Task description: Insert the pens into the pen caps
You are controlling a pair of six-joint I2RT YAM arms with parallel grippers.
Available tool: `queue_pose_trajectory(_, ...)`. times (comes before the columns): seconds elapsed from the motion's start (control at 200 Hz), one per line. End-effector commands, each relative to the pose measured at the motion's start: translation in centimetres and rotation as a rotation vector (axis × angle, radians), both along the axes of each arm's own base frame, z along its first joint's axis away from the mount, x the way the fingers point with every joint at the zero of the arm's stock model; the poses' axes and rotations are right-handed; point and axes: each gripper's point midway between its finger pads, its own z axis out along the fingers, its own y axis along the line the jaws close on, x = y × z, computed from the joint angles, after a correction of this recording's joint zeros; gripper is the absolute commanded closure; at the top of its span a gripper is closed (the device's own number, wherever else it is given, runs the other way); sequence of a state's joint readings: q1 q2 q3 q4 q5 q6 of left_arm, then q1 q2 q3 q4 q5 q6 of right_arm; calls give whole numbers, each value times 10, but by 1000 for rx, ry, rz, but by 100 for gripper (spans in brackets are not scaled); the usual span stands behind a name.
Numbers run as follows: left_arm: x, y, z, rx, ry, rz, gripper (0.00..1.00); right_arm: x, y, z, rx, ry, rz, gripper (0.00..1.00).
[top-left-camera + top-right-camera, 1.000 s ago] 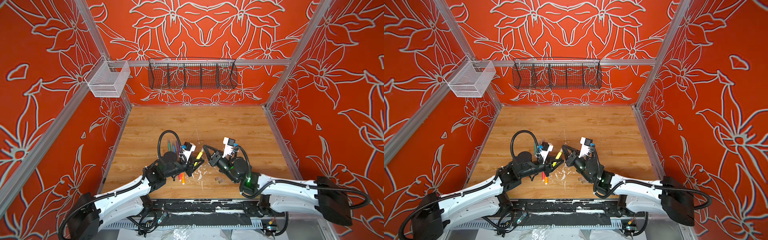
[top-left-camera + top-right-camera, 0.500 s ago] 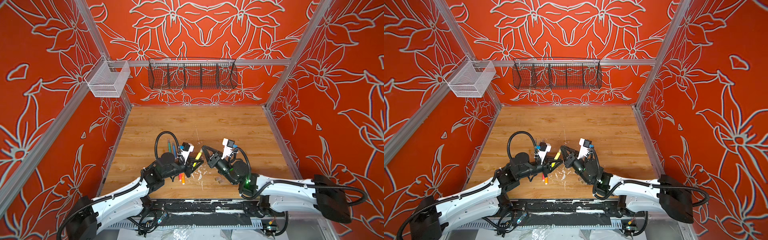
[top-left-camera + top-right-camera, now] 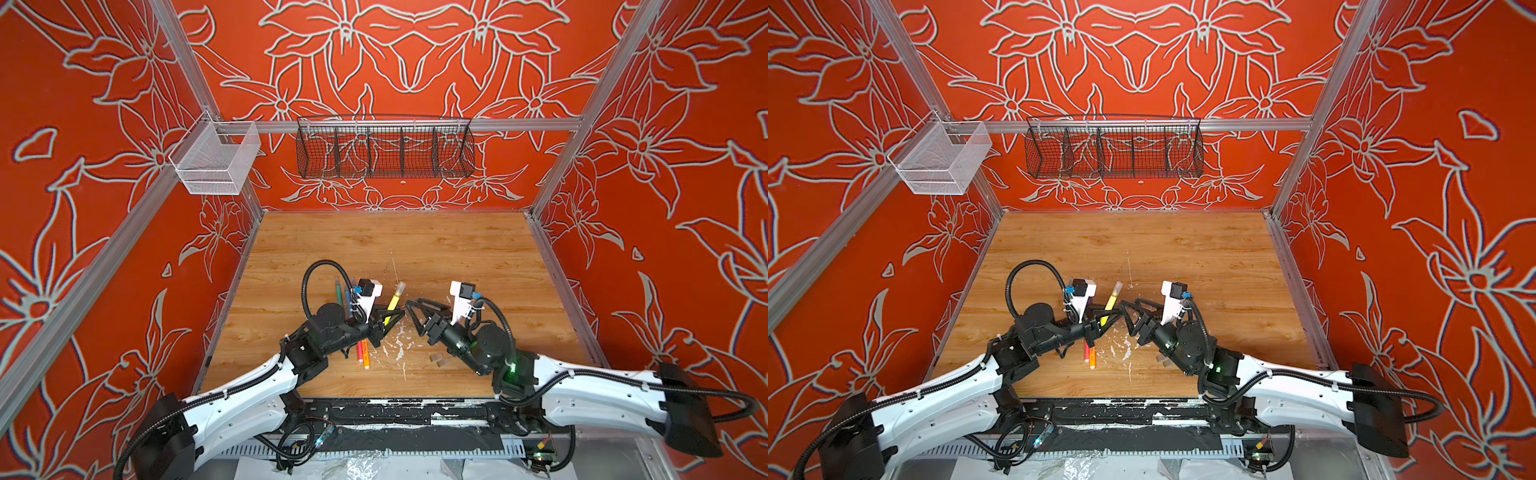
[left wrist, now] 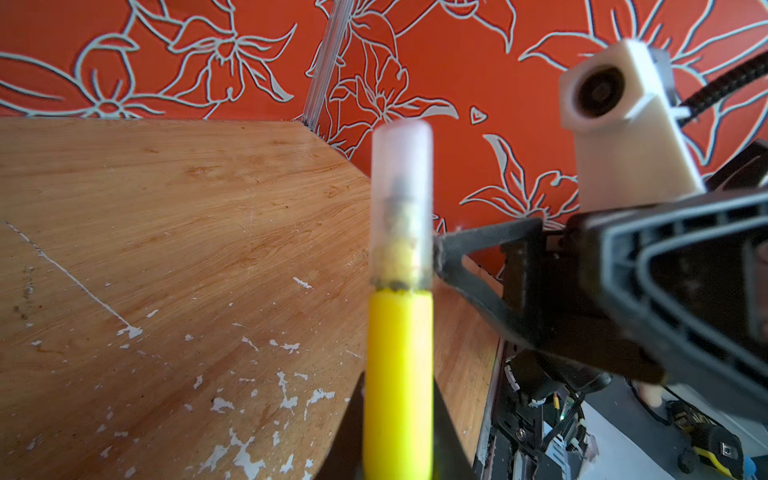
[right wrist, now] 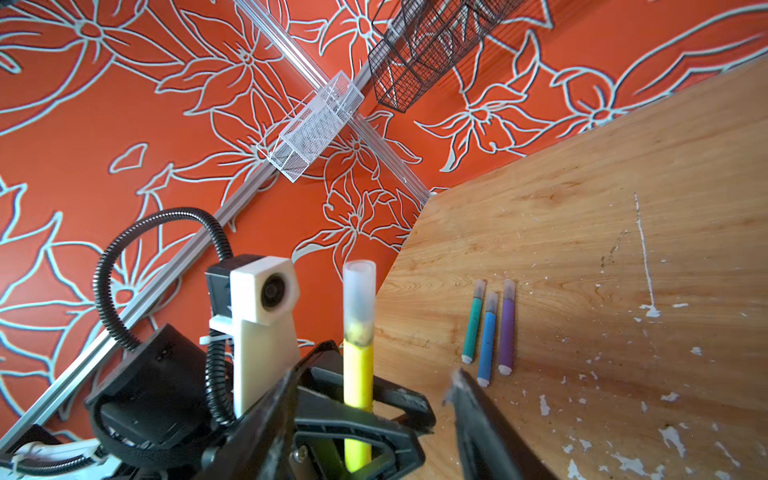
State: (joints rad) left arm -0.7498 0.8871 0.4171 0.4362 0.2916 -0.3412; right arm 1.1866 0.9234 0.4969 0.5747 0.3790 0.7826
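The left gripper (image 3: 390,320) gripped the yellow pen (image 3: 392,301), its capped end pointing toward the far edge of the table (image 3: 415,249). The right gripper (image 3: 414,316) gaped empty alongside.

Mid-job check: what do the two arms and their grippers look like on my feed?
The left arm and right arm have white shells with black joints. Ribbed black cables loop along both. The left gripper and right gripper are black, with skeletal triangular fingers. Each wrist carries a white boxy camera mount. A green light glows on the right arm.
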Motion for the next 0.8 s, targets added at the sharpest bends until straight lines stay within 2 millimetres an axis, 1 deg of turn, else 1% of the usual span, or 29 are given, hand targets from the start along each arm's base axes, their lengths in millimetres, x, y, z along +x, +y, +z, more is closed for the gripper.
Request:
queue_pose_trajectory(0.0,0,-4,21,-30,-65,-24,100,6,-6,18,-52,-15,-43,32)
queue_pose_trajectory(0.1,0,-4,21,-27,-68,-26,100,16,-5,27,-55,2,-46,32)
queue_pose_trajectory(0.26,0,-3,20,-23,-70,-23,100,38,4,30,-43,65,-21,34)
queue_pose_trajectory(0.38,1,-3,20,-22,-71,-21,100,44,17,32,-66,73,10,34)
queue_pose_trajectory(0.571,1,-4,19,-18,-70,-23,100,52,30,25,-97,110,26,37)
queue_pose_trajectory(0.631,1,-4,19,-18,-70,-22,100,52,34,27,-100,105,39,40)
queue_pose_trajectory(0.661,1,-4,19,-17,-70,-22,100,52,35,27,-101,106,46,44)
queue_pose_trajectory(0.741,2,-4,19,-16,-69,-19,100,52,40,28,-106,108,61,61)
queue_pose_trajectory(0.796,2,-4,18,-15,-68,-19,100,52,42,26,-113,114,68,68)
